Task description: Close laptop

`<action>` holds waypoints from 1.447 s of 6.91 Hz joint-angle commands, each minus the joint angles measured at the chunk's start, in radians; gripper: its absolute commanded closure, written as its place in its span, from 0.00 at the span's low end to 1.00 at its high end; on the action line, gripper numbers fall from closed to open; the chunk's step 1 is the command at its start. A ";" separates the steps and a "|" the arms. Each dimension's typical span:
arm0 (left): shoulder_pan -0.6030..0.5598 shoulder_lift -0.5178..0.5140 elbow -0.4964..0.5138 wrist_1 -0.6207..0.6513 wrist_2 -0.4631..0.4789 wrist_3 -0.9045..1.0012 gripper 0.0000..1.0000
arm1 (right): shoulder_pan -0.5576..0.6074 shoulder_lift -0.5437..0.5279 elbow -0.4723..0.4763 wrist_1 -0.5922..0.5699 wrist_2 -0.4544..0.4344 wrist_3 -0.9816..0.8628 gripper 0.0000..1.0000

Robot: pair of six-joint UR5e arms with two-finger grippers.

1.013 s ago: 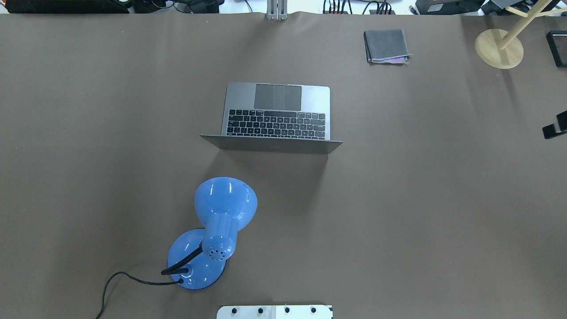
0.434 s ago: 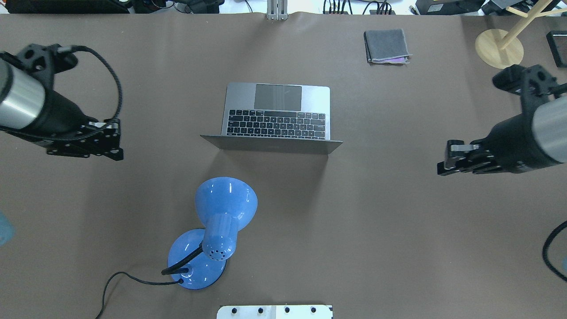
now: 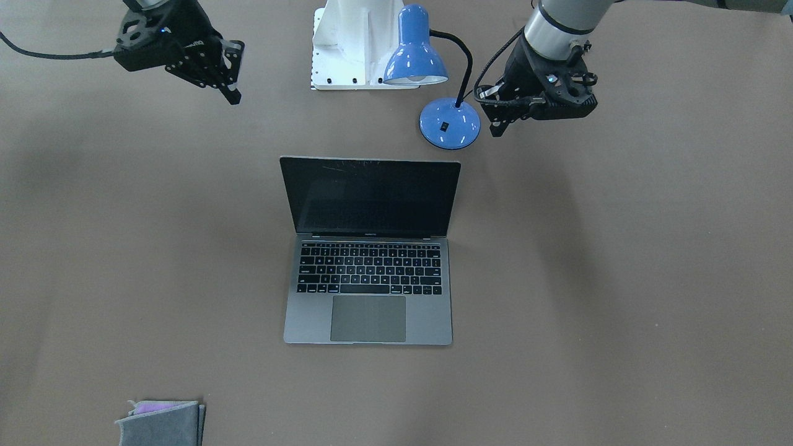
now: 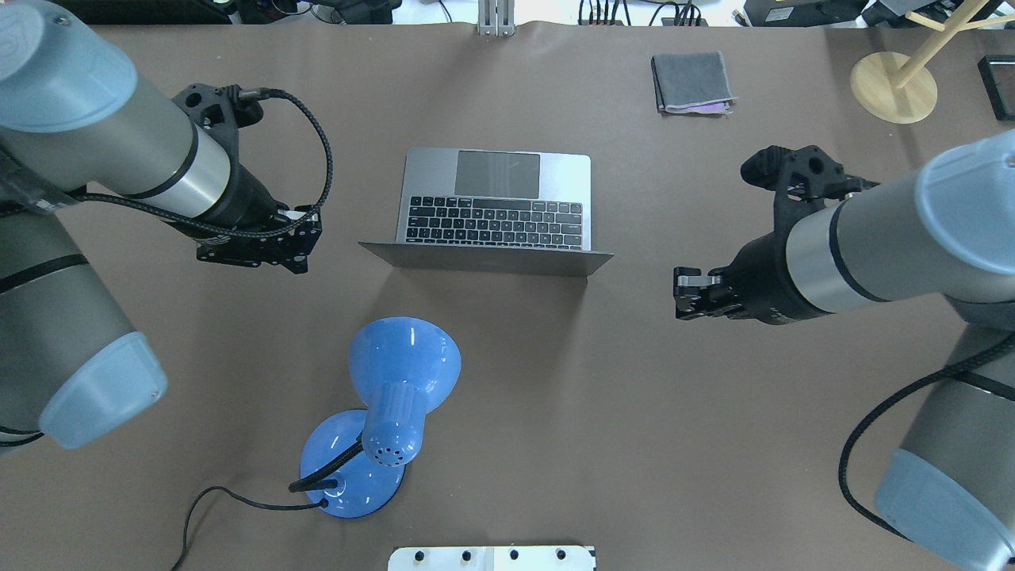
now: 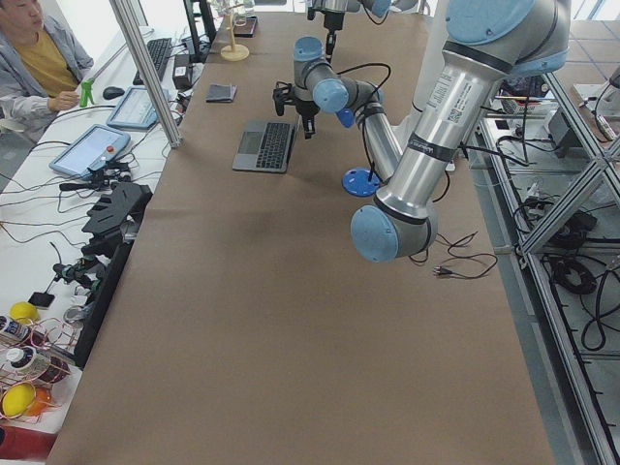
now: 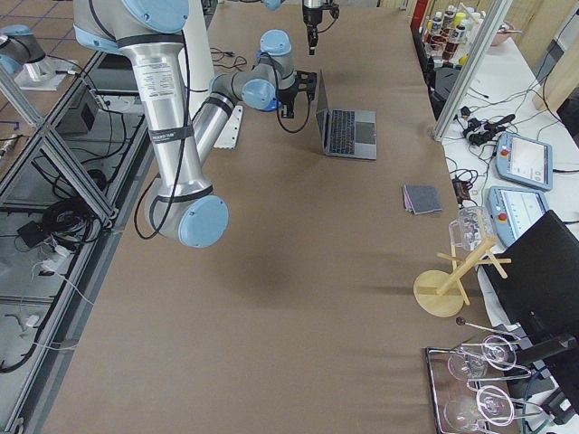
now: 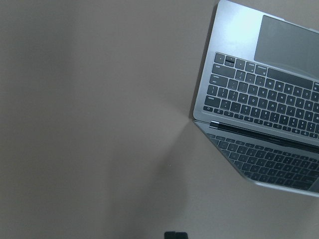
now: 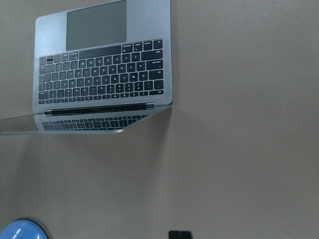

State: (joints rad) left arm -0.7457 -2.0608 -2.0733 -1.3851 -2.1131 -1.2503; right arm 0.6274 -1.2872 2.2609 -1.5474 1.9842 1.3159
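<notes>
Squarely mid-way along the counter (image 4: pixel 714 436) sits the laptop (image 4: pixel 496 210), open, screen facing away from the robot, hinge running crosswise. The left pincer (image 3: pixel 494 129) hangs off its left end and the right pincer (image 3: pixel 234 96) off its right, both clear of it with fingers together.

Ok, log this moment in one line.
laptop: open, screen upright | left gripper: shut, off laptop | right gripper: shut, off laptop | lid: not yet touched
</notes>
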 commanded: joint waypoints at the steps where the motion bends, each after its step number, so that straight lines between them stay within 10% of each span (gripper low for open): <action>1: 0.035 -0.013 0.025 -0.003 0.025 -0.003 1.00 | -0.028 0.034 -0.035 0.000 -0.016 0.008 1.00; 10: 0.048 -0.087 0.192 -0.190 0.065 -0.001 1.00 | -0.031 0.197 -0.205 0.013 -0.139 0.000 1.00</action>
State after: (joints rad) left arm -0.6966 -2.1433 -1.9068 -1.5214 -2.0770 -1.2524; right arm 0.5960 -1.0989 2.0651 -1.5355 1.8552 1.3191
